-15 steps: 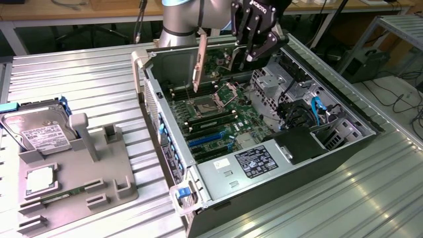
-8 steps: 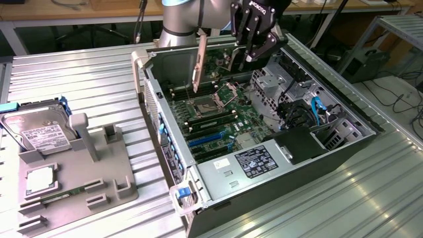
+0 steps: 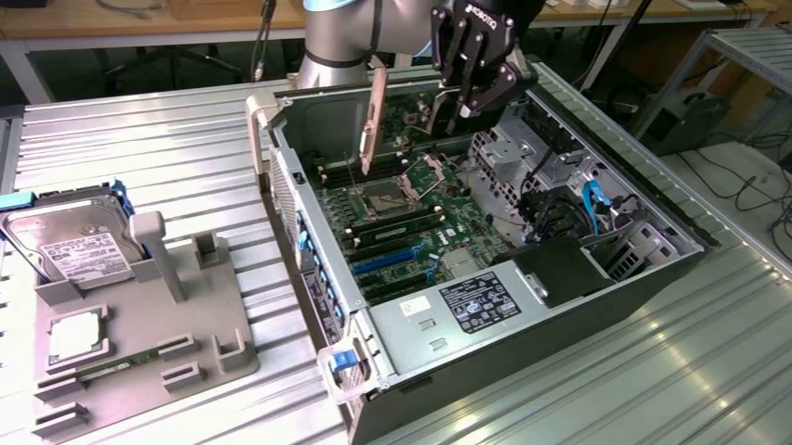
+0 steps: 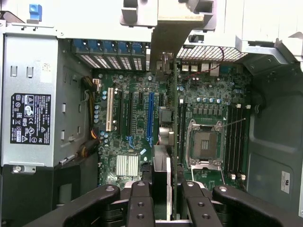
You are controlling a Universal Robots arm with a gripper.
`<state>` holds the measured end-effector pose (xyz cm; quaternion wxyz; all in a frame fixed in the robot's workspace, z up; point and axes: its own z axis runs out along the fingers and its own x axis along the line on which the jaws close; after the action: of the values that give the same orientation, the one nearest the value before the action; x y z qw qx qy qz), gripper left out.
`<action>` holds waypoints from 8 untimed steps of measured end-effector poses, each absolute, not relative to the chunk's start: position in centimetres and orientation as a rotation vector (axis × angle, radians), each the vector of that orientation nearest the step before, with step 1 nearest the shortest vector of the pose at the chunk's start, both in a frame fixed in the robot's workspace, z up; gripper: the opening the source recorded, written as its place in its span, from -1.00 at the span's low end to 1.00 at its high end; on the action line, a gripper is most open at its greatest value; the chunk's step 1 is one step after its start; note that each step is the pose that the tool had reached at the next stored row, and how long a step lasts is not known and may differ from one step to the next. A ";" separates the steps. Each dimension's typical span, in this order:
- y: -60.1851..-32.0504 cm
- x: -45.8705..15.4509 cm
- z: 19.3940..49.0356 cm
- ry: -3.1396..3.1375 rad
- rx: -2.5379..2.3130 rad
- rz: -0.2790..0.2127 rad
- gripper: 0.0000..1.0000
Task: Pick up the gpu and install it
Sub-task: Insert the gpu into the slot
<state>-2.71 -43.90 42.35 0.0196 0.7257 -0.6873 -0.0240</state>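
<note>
The gpu [image 3: 371,120] hangs edge-down above the open computer case [image 3: 287,195], with its silver end bracket toward the exterior view's left. My gripper [image 3: 461,104] is shut on its upper edge. In the wrist view the gpu [image 4: 173,33] is seen edge-on between my black fingers [image 4: 139,201], and it runs across the motherboard [image 4: 132,127] between the blue slot [image 4: 150,118] and the processor socket [image 4: 206,144]. The card is held clear above the motherboard [image 3: 415,218] and touches no slot.
A grey fixture [image 3: 210,334] at the exterior view's left holds a silver hard drive [image 3: 72,248], a square chip [image 3: 77,336] and a memory stick [image 3: 118,366]. The case contains a power supply [image 3: 477,301], drive cages and blue cables [image 3: 594,199]. Ribbed metal tabletop surrounds it.
</note>
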 end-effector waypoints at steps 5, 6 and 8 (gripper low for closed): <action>-43.9 -2.7 42.2 -2.133 2.252 -0.075 -0.45; -43.9 -2.7 42.2 -2.133 2.252 -0.075 -0.45; -43.9 -2.7 42.1 -2.133 2.252 -0.075 -0.45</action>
<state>-2.71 -43.87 42.07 0.0196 0.7257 -0.6873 -0.0240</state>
